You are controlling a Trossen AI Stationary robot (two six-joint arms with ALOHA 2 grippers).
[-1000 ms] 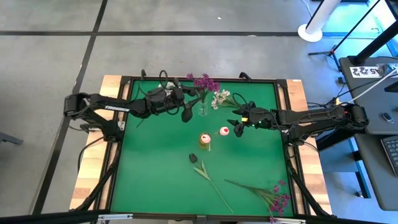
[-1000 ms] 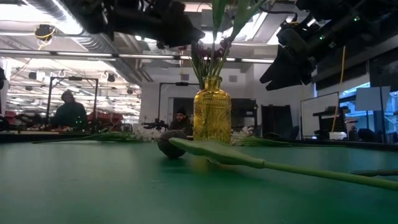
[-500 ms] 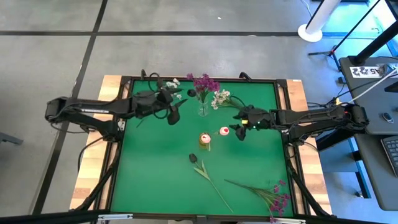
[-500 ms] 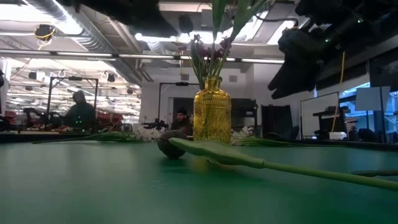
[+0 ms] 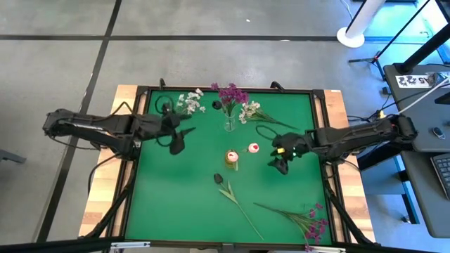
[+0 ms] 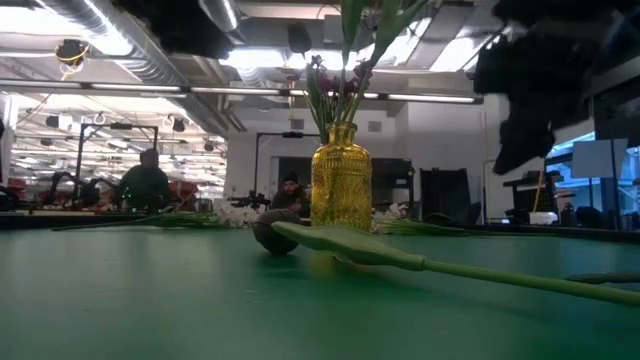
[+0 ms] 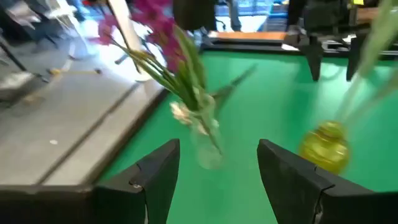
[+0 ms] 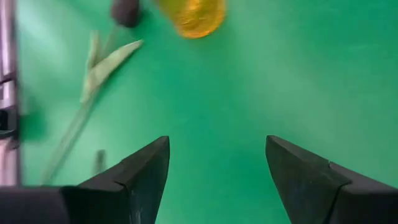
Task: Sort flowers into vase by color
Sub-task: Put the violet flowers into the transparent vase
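Observation:
A clear vase (image 5: 229,126) at the back holds magenta flowers (image 5: 230,92); it also shows in the left wrist view (image 7: 206,144). A yellow vase (image 5: 231,159) (image 6: 341,189) (image 7: 325,147) (image 8: 191,12) with pale pink buds stands mid-table. White sprigs lie at the back left (image 5: 190,102) and beside the clear vase (image 5: 249,111). A dark-budded flower (image 5: 220,179) (image 6: 272,232) (image 8: 126,10) lies in front of the yellow vase, its stem (image 6: 450,267) running toward the front. Magenta sprigs (image 5: 311,222) lie front right. My left gripper (image 5: 177,143) (image 7: 217,186) is open and empty at the left. My right gripper (image 5: 280,164) (image 8: 217,180) is open and empty, right of the yellow vase.
A pink flower in the yellow vase leans out to the right. A dark bloom stands at the back in the clear vase. The green mat has a raised dark frame (image 5: 320,126). A person (image 6: 146,185) sits in the room beyond.
My left gripper has drawn back leftward from the clear vase, uncovering a white sprig at the back left. My right gripper has moved toward the front and a little right.

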